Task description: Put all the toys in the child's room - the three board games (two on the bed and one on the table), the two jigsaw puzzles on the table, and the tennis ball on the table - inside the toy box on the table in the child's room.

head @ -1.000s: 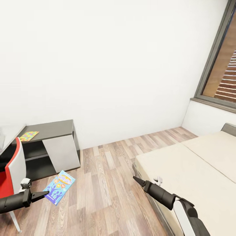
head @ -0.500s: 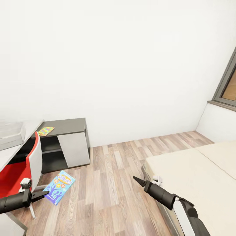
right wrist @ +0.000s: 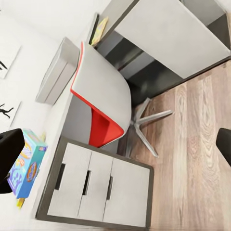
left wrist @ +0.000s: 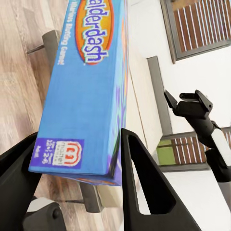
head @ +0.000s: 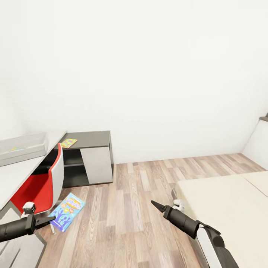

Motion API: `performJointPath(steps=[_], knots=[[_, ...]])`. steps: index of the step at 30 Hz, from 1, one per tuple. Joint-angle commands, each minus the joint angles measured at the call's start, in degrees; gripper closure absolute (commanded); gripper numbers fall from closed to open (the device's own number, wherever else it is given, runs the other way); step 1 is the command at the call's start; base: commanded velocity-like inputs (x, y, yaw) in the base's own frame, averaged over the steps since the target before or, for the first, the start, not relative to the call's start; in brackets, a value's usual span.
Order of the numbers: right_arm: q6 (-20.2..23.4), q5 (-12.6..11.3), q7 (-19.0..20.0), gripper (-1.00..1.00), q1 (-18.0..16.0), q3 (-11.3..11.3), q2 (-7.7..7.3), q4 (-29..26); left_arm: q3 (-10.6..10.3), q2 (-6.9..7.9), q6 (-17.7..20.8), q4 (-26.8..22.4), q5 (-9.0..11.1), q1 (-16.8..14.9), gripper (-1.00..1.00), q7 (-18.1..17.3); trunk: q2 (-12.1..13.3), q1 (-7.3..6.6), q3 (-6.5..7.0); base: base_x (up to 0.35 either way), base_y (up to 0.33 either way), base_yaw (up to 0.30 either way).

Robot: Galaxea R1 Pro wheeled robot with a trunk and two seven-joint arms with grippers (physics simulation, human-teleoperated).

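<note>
Left gripper [left wrist: 72, 159]: at 7 o'clock in the head view, fingers pinching one short end of the blue game [head: 67, 212]; the box juts out ahead of the jaws over the floor [head: 130, 208], so it is carried clear of the body.
Right gripper [head: 153, 203]: at 5 o'clock, held forward with nothing in it; whether its fingers are spread or pressed together cannot be told.
Bed [head: 223, 208]: at 4 o'clock, cream mattress, just beside the right arm; no game is seen on the visible part.
Chair [head: 44, 182]: red seat, grey back, at 8 o'clock, tucked against the table [head: 18, 175]; it stands between the robot and the table edge, so the approach likely has to go round it.
Toy box [head: 22, 148]: at 9 o'clock on the light table top, a shallow grey bin, open upward; something coloured lies inside, too small to name.
Puzzle [head: 69, 143]: on the lower dark section, beyond the chair, near the toy box but outside it.
Step in hand: carrying the blue game toward the toy box, by the look of it.
</note>
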Motion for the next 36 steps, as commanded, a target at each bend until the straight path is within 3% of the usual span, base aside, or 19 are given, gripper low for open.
performJointPath(steps=[1, 5, 7, 9, 12, 14, 18, 36], knots=[[0.5, -0.2, 0.1, -1.0, 0.0, -0.2, 0.05, -0.1, 0.0, 0.09, 0.6, -0.1, 0.0, -0.1, 1.0, -0.2, -0.1, 0.03, -0.21, 0.0, 0.0, 0.188], [1.0, -0.5, 0.3, -1.0, 0.0, -0.1, -0.51, -1.2, 0.3, 1.19, 1.3, -2.5, 0.3, -0.1, 1.0, -0.2, -0.1, 0.03, -0.51, 0.0, 0.0, 0.185], [2.4, -0.7, 0.4, -1.0, -0.1, -0.3, -0.82, -3.2, 0.4, 2.86, 3.4, -4.8, 1.3, -0.1, 1.0, -0.2, -0.1, 0.03, -0.67, 0.0, 0.0, 0.184], [4.0, -0.8, 0.6, -1.0, 0.0, -0.4, -0.95, -5.0, 0.5, 4.09, 6.0, -7.2, 3.4, -0.1, 1.0, -0.2, -0.1, 0.03, -0.82, 0.0, 0.0, 0.183], [6.0, -0.9, 0.8, -1.0, 0.0, -0.6, -1.06, -7.5, 0.3, 6.98, 8.6, -10.2, 9.6, -0.1, 1.0, -0.2, -0.1, 0.03, -1.05, 0.0, 0.0, 0.182], [6.4, -0.9, 0.8, -1.0, 0.0, -0.6, -1.08, -7.9, 0.2, 7.79, 8.5, -10.7, 11.4, 0.0, 1.0, -0.2, -0.1, 0.03, -1.21, 0.0, 0.0, 0.181], [6.7, -1.0, 0.9, -1.0, 0.0, -0.6, -1.09, -8.3, -0.2, 8.32, 7.2, -11.3, 12.9, 0.0, 1.0, -0.2, -0.1, 0.03, -1.52, 0.0, 0.0, 0.18], [6.1, -0.5, 0.9, -1.0, 0.0, -0.4, -0.98, -8.4, -0.9, 8.02, 6.7, -11.6, 13.9, 0.1, 1.0, -0.2, -0.1, 0.03, -1.78, 0.036, 0.0, 0.051]])
